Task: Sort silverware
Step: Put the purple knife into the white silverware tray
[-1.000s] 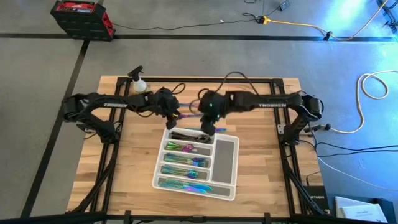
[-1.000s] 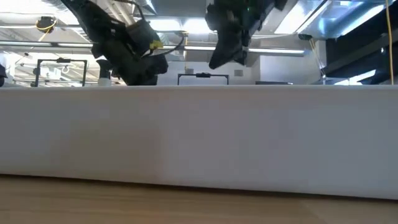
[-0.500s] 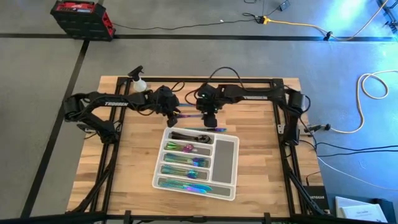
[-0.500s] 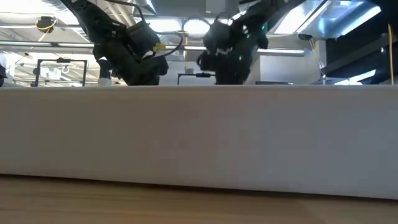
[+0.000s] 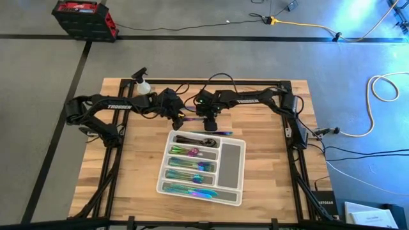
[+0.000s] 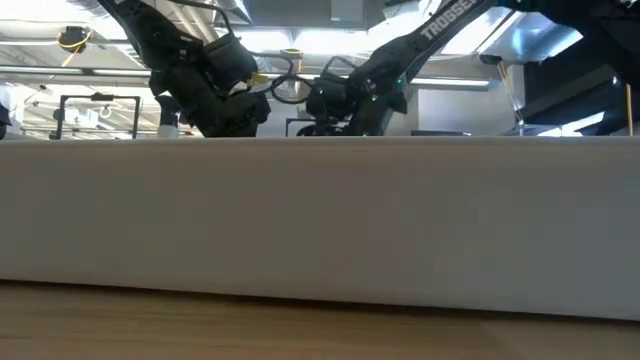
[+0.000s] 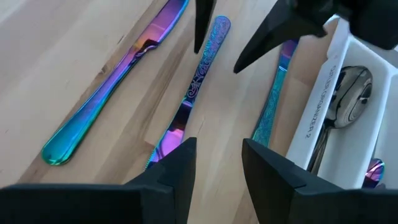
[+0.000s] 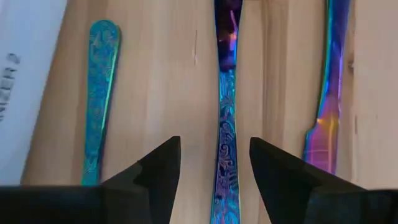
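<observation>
Three iridescent pieces of silverware lie flat on the wood beyond the white tray [image 5: 231, 160]: a knife [image 7: 106, 99], a middle piece [image 8: 225, 124] and a teal-handled piece [image 8: 99, 93] nearest the tray. My right gripper [image 8: 214, 168] is open and points down, one finger on each side of the middle piece's handle. My left gripper [image 7: 214, 171] is open over that piece's other end [image 7: 163, 144]. In the high view, the left gripper [image 5: 179, 115] and the right gripper [image 5: 209, 122] face each other. The tray holds sorted pieces and a dark spoon [image 7: 348, 87]. My left gripper: the middle piece's wide end [image 7: 163, 144] runs behind one finger [image 7: 177, 165]. I cannot tell whether the finger touches it. The piece lies flat on the table.
A spray bottle [image 5: 143, 84] stands at the table's far left. The tray's white wall [image 6: 320, 210] fills the low view and hides the table behind it. The tray's long right-hand compartment [image 5: 231, 160] shows bare.
My right gripper has left the space over the tray's far end. It has gone down and toward the far edge and my left gripper, turning about its own axis, and now stands low over the loose pieces.
</observation>
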Available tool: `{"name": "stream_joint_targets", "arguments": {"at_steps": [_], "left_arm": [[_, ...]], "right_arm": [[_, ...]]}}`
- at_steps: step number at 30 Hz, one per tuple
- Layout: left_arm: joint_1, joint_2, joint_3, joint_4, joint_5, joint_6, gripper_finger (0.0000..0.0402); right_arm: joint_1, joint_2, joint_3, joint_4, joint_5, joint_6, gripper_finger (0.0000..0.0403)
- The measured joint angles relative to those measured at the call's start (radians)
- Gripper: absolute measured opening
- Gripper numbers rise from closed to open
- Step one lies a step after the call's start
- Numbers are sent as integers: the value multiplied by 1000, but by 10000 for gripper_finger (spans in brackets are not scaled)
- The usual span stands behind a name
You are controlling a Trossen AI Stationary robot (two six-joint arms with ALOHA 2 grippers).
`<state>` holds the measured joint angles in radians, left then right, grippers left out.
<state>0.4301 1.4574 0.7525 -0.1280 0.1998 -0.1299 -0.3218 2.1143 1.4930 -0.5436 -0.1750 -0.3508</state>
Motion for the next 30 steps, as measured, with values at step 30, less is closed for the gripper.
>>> {"name": "stream_joint_targets", "arguments": {"at_steps": [30], "left_arm": [[0, 0, -9, -22, -2, 21, 115]], "right_arm": [[1, 51, 9, -152, 50, 107, 85]]}}
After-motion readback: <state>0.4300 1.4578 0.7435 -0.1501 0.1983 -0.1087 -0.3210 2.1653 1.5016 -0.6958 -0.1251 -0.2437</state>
